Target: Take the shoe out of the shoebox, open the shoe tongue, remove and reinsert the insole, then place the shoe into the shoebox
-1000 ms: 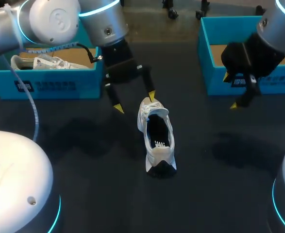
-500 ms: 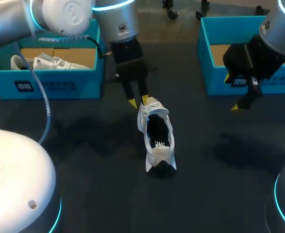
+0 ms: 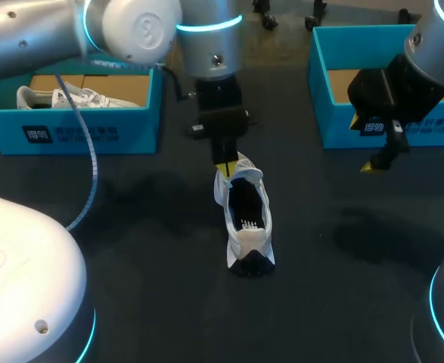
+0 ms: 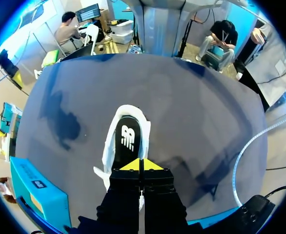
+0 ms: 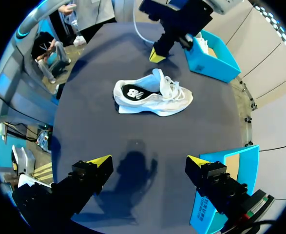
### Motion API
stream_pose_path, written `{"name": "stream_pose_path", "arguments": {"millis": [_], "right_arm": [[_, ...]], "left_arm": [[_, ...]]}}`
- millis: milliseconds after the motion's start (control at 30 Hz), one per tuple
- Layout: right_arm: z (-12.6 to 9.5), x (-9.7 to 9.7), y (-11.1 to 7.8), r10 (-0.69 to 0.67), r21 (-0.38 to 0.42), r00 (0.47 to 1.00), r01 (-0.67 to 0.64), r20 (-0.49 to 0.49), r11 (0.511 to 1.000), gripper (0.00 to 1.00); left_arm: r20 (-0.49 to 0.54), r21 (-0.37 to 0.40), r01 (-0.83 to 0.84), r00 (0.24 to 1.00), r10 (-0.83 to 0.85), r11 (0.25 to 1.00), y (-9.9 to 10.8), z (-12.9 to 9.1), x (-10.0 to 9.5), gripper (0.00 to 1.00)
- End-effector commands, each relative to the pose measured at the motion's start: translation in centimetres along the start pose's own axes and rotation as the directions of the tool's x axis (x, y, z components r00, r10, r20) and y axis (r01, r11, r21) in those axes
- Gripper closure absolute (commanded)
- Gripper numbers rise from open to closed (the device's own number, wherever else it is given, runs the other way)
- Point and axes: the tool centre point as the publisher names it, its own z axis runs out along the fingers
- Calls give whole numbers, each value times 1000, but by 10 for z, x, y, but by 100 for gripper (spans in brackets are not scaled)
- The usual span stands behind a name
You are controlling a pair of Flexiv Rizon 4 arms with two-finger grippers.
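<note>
Bare table (image 3: 131,249) lies all round the shoe (image 3: 244,223); only the left claw (image 3: 223,166) crowds its far end.

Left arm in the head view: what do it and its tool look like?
The left arm is silver-grey with rounded joints and a glowing cyan ring; a pale cable loops off it. Its tool is black and blocky, ending in yellow tips.
</note>
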Motion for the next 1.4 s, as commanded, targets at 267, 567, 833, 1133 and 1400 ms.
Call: {"name": "stream_pose_path", "arguments": {"millis": [267,567,833,1133,1400], "right_arm": [[1,1,0,1,2,1000,-1,1,1000,0],[1,1,0,1,2,1000,-1,1,1000,0],[1,1,0,1,2,1000,-1,1,1000,0],[1,1,0,1,2,1000,-1,1,1000,0],[1,1,0,1,2,1000,-1,1,1000,0]], "left_arm": [[-19,-3,23,1000,-24,1000,-1,31,-10,100],[-6,-41,3,1000,-4,999,-8,48,-18,100],[33,-112,13,999,-9,994,-15,71,-22,100],[58,-209,-21,998,34,978,-3,92,-27,100],[68,-260,-18,997,37,965,14,103,-31,100]]}}
